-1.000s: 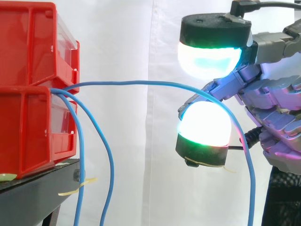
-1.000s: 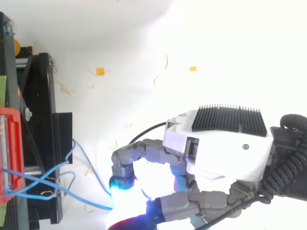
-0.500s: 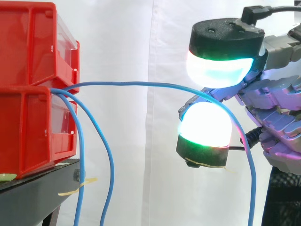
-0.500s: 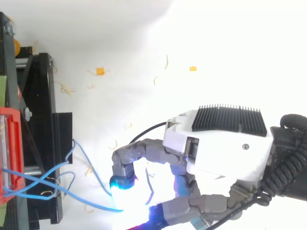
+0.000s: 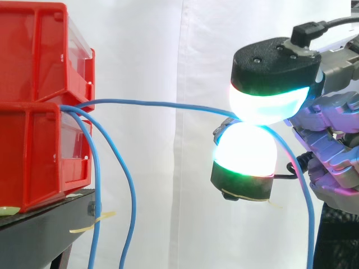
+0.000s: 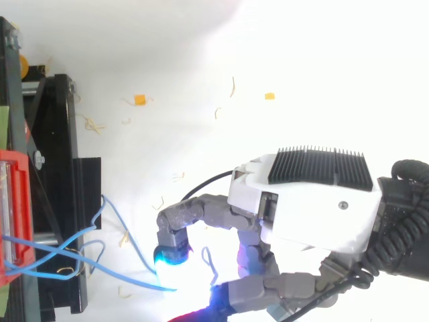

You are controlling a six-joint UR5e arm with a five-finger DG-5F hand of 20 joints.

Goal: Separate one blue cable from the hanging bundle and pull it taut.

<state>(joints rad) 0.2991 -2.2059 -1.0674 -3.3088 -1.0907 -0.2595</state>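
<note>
Hand (image 6: 315, 208) pinches one blue cable (image 5: 162, 104) between its glowing pads (image 5: 247, 147); in side view the cable's long axis runs near-level, slightly arched, to the red bins (image 5: 33, 140) at the hand's 9 o'clock, so tautening likely means pulling toward 3 o'clock.

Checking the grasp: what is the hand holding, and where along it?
The hand pinches one blue cable between its pads, mid-span, beyond the red bins.
</note>
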